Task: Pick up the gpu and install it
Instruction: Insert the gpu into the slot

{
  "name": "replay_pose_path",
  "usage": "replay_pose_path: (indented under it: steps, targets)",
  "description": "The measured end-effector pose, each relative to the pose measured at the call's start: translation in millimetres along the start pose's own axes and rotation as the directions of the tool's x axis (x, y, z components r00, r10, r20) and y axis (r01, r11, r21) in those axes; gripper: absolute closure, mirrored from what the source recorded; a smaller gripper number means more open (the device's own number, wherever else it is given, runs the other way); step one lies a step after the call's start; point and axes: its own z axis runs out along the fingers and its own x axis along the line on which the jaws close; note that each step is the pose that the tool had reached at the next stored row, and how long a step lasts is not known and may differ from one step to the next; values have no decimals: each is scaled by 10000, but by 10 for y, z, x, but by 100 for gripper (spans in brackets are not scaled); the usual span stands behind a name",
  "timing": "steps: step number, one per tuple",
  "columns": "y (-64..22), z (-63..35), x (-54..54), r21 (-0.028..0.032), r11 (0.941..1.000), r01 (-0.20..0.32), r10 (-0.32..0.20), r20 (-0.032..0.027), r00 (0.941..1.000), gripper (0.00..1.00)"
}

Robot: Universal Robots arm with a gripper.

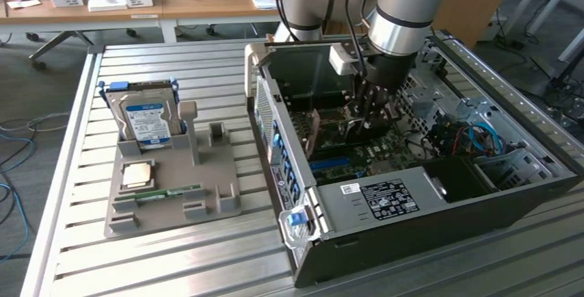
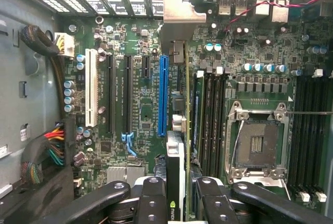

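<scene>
Gpu (image 2: 176,156) edge-on in the clenched tool (image 2: 176,199) over the motherboard (image 2: 140,109), faces hidden, seating unclear.

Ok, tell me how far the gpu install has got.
Done: the gpu is picked up, gripped edge-on in the claw inside the case. In hand: it hangs over the motherboard, just beside the long blue slot. Left: seating and release; its contact edge is hidden, so how deep it sits cannot be told.

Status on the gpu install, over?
End effector shut on gpu, inside the case. Card edge-on over motherboard, alongside blue slot; seating unclear. Nothing seen in the way.
</scene>
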Motion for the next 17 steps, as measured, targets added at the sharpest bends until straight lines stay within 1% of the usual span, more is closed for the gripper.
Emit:
replay_pose_path:
  steps: [2,9,13,17]
  targets:
    - [16,0,0,1,10000,0,0,0,10000,73]
    - [20,-1,0,1,10000,1,-1,0,10000,73]
    - [44,-1,0,1,10000,1,-1,0,10000,73]
    - [46,-1,0,1,10000,1,-1,0,10000,73]
